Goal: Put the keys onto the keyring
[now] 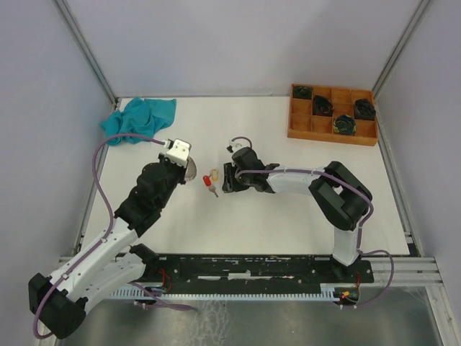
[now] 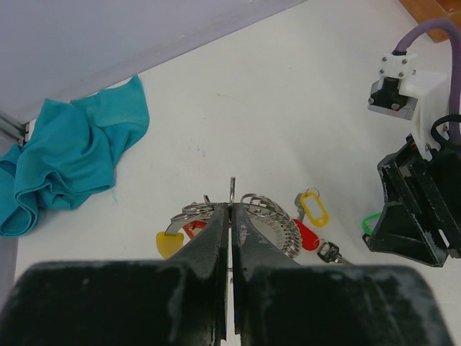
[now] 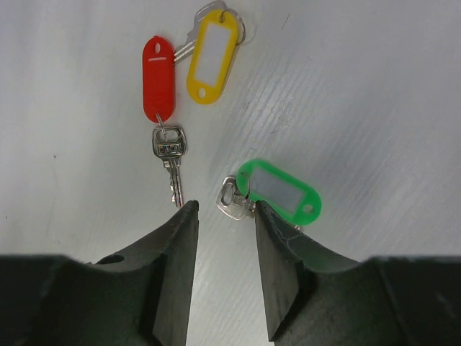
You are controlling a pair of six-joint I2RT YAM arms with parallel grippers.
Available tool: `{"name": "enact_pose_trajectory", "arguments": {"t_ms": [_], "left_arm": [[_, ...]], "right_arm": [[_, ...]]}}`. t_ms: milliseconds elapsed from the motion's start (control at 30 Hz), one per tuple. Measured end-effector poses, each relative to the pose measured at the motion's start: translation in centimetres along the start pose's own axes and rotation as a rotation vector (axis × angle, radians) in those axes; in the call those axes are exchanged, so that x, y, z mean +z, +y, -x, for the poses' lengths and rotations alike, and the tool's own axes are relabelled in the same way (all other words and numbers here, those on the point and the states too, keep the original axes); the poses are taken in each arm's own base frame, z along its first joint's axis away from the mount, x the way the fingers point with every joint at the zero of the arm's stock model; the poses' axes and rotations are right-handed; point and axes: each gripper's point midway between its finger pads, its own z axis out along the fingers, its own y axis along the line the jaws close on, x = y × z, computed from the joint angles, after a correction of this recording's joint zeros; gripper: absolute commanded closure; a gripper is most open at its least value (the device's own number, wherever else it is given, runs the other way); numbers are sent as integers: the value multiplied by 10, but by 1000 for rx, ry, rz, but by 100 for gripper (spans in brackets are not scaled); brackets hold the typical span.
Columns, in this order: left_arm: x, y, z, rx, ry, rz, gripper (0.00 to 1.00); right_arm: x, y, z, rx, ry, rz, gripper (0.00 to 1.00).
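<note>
Tabletop (image 1: pixel 288 223), white and matte, bears keys (image 1: pixel 211 180), teal cloth (image 1: pixel 137 119), wooden tray (image 1: pixel 328 135).

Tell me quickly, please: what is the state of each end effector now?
Left end effector: closed on the keyring.
Right end effector: open, holding nothing.

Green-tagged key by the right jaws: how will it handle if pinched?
Probably light: the green tag looks like thin plastic lying flat. Its key joins by a small loop, so it would likely dangle and swing. Flat on the table, it may skid before lifting.
</note>
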Motion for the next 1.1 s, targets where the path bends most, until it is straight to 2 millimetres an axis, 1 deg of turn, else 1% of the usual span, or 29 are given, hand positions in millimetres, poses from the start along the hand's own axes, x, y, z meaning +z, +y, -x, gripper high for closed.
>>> {"name": "enact_pose_trajectory", "arguments": {"t_ms": [233,400,633,733,800,900,1000,1100], "left_arm": [[-1,0,1,-2,-5,1,97],[-1,0,2,-2,-7,0,97],[-1,1,2,-2,-7,0,97],[-1,0,2,-3,-7,0,97],[-1,0,2,-2,-6,0,97],[-1,0,2,-2,-6,-1,97],[-1,-1,2,-2,-7,-5,97],[-1,-1,2,-2,-8,-9,97]], "right_arm": [[7,-3,0,30,-9,-70,62],[12,-7,4,32,-22,-108,69],[15,-16,5,32,-40,-159,83],[14,-20,6,23,-47,-179,91],[14,-21,7,12,-51,-185,93],[6,-26,4,-12,-40,-205,97],[-6,-34,-7,-44,-5,-232,97],[-24,-44,-23,-72,37,-255,99]]}}
